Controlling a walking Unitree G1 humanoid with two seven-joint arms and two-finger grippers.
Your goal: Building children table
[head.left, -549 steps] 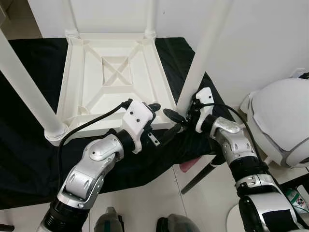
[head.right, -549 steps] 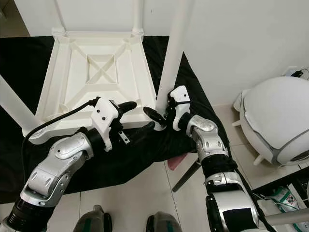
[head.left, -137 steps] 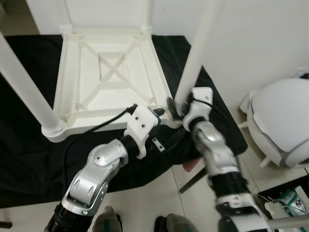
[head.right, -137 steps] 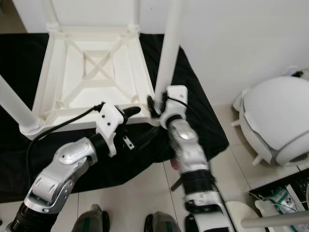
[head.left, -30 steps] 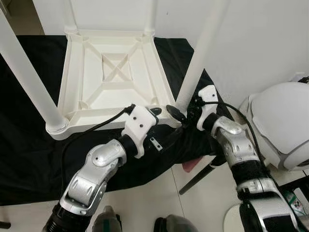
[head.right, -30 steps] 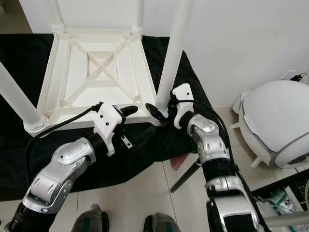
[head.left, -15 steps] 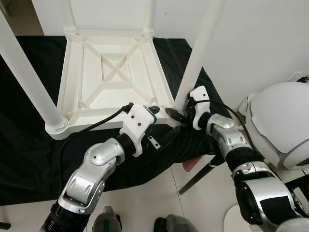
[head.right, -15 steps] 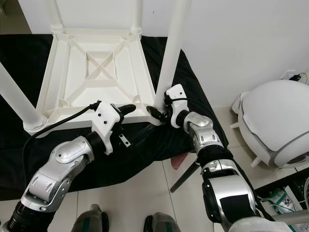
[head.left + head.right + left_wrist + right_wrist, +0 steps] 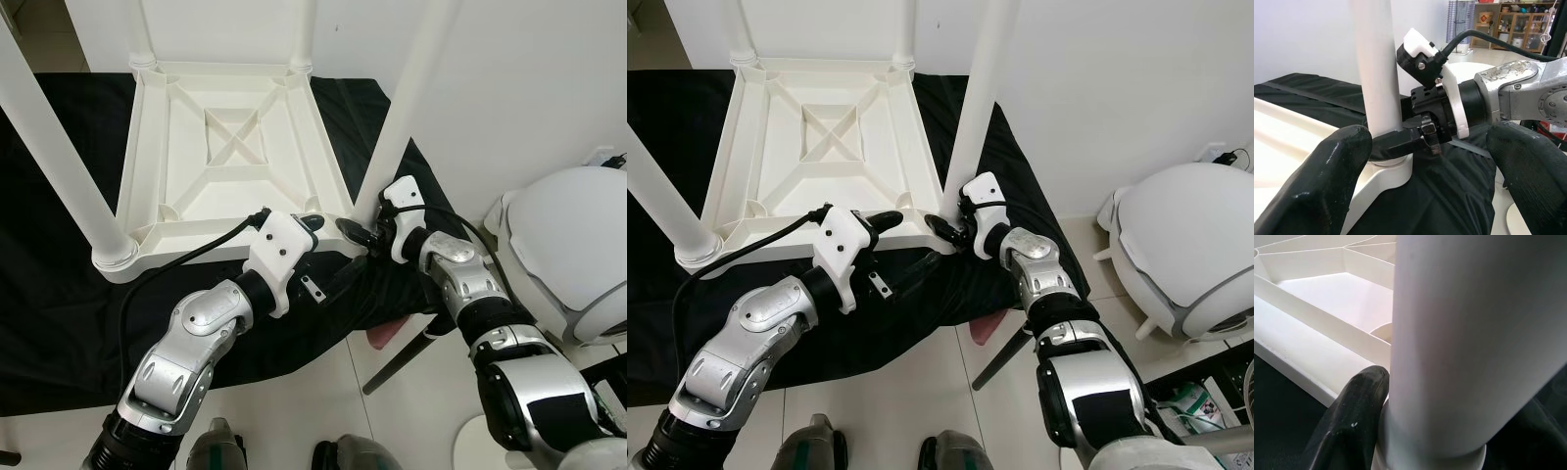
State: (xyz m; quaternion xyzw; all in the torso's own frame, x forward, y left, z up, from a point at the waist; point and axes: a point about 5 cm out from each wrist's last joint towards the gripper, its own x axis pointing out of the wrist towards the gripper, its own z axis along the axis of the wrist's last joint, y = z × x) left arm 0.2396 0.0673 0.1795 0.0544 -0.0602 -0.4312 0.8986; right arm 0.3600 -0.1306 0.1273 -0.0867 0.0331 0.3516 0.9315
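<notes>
Black cloth (image 9: 59, 323) covers the work surface under one upturned white table (image 9: 235, 166) with four legs. Nearest, left gripper (image 9: 328, 257) hangs spread open; right gripper (image 9: 361, 233) clasps the near-right leg (image 9: 407, 108) at its base.

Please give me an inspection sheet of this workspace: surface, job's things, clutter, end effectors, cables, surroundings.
Surface: black cloth spread under the work.
Job's things: white plastic children's table, upside down, four white round legs standing up; near-right leg at its corner socket.
Clutter: pink item and dark rod below the cloth's edge, green-and-white items at lower right.
End effectors: right end effector shut on near-right leg's base; left end effector open, beside the same corner.
Cables: black cable from the left wrist crosses the table's frame.
Surroundings: white wall, tiled floor, white domed appliance at right.
</notes>
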